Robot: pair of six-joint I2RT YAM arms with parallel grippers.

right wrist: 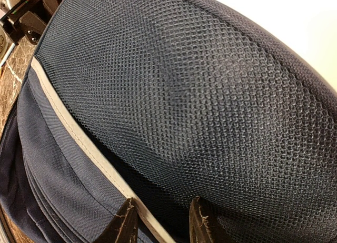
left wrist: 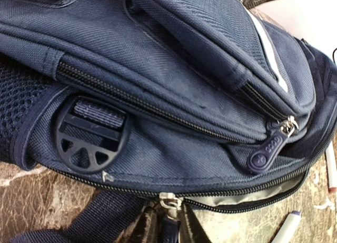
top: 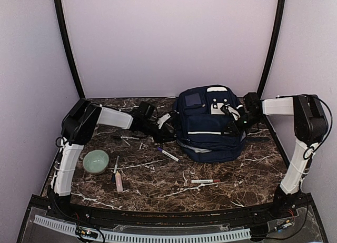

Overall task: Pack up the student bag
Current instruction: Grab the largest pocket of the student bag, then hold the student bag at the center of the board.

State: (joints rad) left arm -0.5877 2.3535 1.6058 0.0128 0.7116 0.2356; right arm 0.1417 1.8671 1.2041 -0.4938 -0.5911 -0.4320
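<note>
here, pens (top: pixel 169 155) and bowl (top: pixel 96 161) beside student bag (top: pixel 210 124); right gripper (right wrist: pixel 164 224) ajar, left gripper (top: pixel 167 130) unclear.

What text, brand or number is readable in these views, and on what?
Zipper pull on the student bag: raised letters, too blurred to read with certainty.
White marker: print too small to read.
No other text is visible.
</note>
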